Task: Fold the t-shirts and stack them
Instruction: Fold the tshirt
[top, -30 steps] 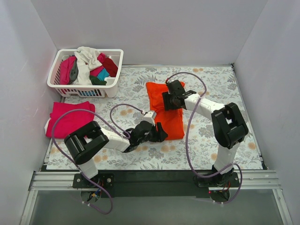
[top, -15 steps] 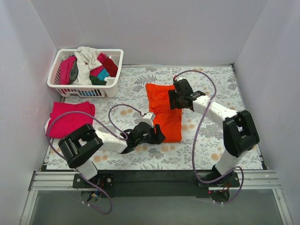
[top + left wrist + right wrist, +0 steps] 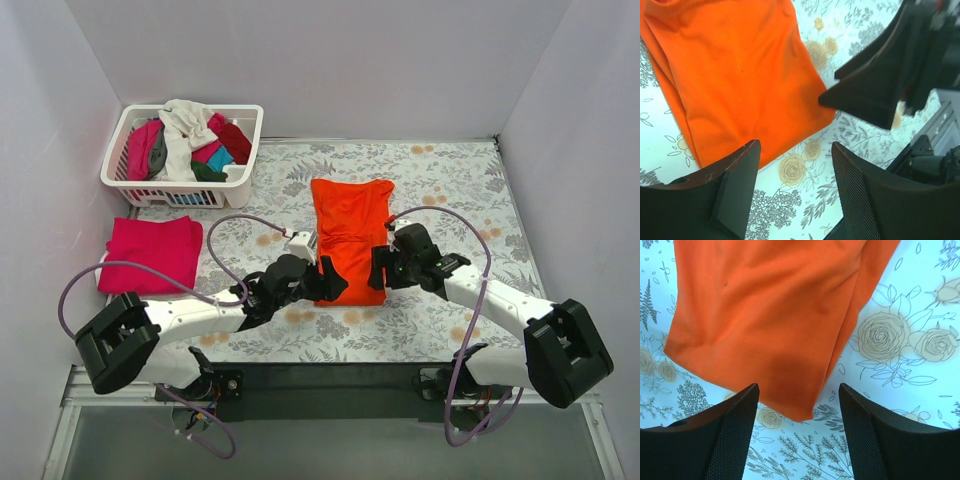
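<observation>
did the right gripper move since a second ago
Yes. The right gripper has come toward the table's near edge, away from the white basket, to the orange t-shirt's near corner.

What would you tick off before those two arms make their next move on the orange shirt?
1. The left jaws and right jaws are open, holding nothing: ok.
2. The bright orange cloth t-shirt lies in a long folded strip on the flowered table cover: ok, some wrinkles.
3. The jaws sit at the strip's near end, one each side: ok.
4. Nothing rests on the strip's far end: ok.
5. The folded magenta-pink t-shirt lies at the left, apart, ready as a stack base: ok.
6. Hidden layers lie even: cannot tell.
</observation>
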`<state>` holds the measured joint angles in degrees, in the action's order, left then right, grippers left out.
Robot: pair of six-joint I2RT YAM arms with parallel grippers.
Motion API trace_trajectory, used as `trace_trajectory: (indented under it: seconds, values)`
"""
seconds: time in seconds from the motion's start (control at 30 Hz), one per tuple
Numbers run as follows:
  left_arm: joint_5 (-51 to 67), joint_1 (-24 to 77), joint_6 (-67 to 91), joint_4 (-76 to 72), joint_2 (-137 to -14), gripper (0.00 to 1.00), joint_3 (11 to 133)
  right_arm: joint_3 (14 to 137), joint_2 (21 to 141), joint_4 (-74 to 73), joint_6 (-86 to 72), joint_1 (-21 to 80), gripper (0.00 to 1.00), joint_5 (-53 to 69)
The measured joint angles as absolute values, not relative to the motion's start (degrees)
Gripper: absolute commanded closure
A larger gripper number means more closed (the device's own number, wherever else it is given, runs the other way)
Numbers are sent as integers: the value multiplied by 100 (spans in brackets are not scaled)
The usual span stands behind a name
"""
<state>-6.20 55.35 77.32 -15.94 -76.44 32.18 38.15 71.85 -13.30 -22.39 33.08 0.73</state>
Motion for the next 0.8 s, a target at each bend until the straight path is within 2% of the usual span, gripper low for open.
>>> trace_trajectory:
  seconds: [0.63,0.8]
  values:
    - [-655,5111,8427,-1022,-7513,44,2418,2836,6919,-733,-2873,3398,45,209]
    - [-563,5109,8512,-1052,-7513,43,2346,2746,6853,-642,-2982,3426,51,117]
